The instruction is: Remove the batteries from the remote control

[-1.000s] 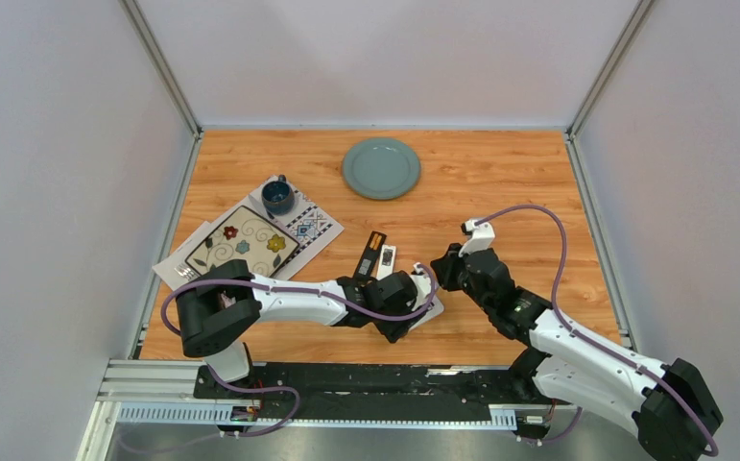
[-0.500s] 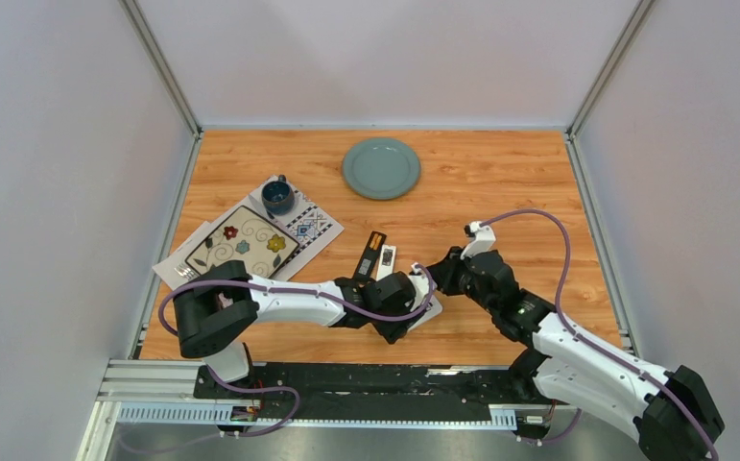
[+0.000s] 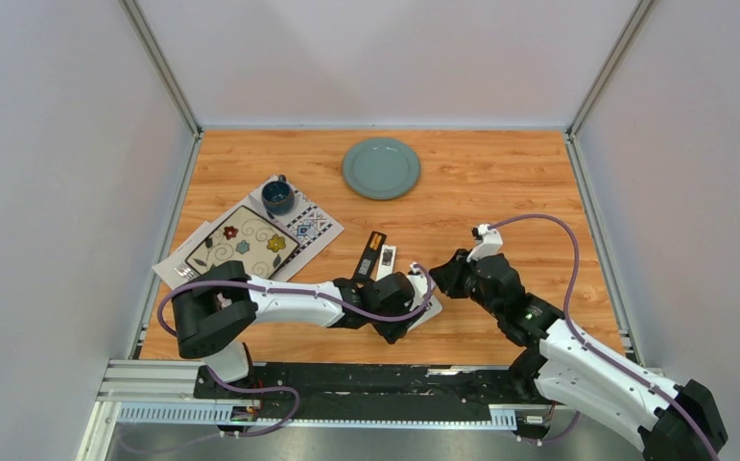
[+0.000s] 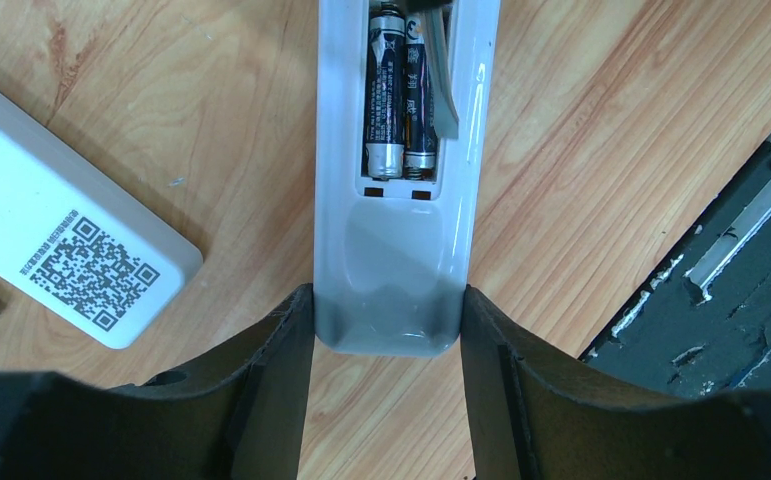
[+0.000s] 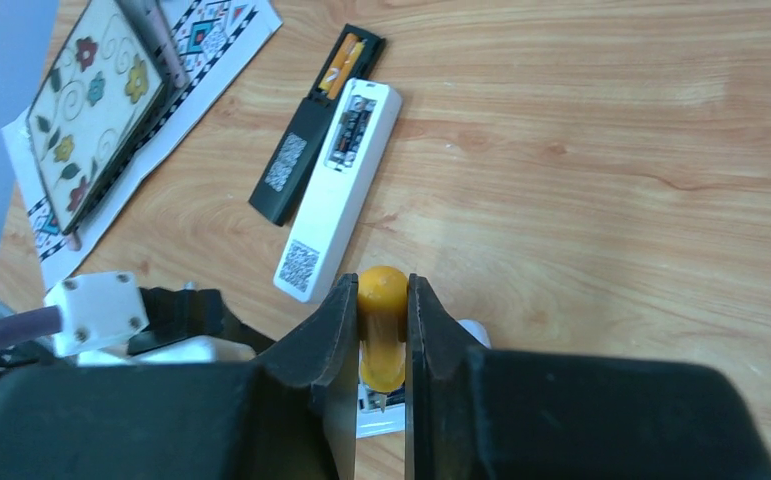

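Observation:
My left gripper (image 4: 389, 302) is shut on the end of a white remote (image 4: 396, 290) lying back-up on the wooden table, also seen in the top view (image 3: 432, 309). Its compartment is open with two dark batteries (image 4: 385, 95) side by side. A grey screwdriver blade (image 4: 442, 85) lies along the right battery. My right gripper (image 5: 382, 287) is shut on the yellow screwdriver handle (image 5: 382, 300), straight above that remote. In the top view the left gripper (image 3: 421, 305) and right gripper (image 3: 441, 277) are close together.
A second white remote (image 5: 339, 200) and a black remote (image 5: 306, 145), both open with batteries, lie just beyond. A green plate (image 3: 381, 168) is at the back. A blue mug (image 3: 277, 196), a flowered tile (image 3: 242, 242) and a patterned cloth (image 3: 310, 226) are at the left. The table's front edge (image 4: 741, 260) is close.
The right arm has shifted slightly, keeping the screwdriver over the held remote. The left arm and remote have stayed put.

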`<state>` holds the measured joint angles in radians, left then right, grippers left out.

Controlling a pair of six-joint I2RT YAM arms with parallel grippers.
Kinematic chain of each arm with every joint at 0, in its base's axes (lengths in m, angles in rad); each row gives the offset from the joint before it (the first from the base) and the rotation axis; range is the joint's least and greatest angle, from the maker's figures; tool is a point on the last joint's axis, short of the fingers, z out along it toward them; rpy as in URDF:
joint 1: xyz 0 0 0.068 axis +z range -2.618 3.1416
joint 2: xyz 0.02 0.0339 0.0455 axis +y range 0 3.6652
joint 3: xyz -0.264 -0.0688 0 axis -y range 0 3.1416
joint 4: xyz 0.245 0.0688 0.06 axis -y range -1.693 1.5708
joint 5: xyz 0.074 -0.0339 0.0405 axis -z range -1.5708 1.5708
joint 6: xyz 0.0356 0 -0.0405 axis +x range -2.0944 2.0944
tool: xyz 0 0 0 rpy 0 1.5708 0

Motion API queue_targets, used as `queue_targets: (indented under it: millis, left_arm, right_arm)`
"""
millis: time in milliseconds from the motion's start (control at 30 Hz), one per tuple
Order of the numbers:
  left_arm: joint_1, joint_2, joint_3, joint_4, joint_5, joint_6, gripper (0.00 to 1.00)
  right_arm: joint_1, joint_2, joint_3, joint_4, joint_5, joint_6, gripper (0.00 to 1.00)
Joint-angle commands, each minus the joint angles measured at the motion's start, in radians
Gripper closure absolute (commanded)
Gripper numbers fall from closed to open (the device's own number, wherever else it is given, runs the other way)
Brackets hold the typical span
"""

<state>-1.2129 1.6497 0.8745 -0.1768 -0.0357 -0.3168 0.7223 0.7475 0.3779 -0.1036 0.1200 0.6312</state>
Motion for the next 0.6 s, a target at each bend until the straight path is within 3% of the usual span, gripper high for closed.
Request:
queue_targets:
  millis: [0, 567]
  left_arm:
    - [-0.004, -0.024, -0.032, -0.012, 0.002, -0.024, 1.0]
    - [-0.005, -0.039, -0.032, -0.032, -0.012, -0.016, 1.0]
  right_arm:
    - [-0.017, 0.01, 0.021, 0.01, 0.11, -0.024, 1.0]
    - [-0.043, 0.064, 0.076, 0.025, 0.116, -0.097, 1.0]
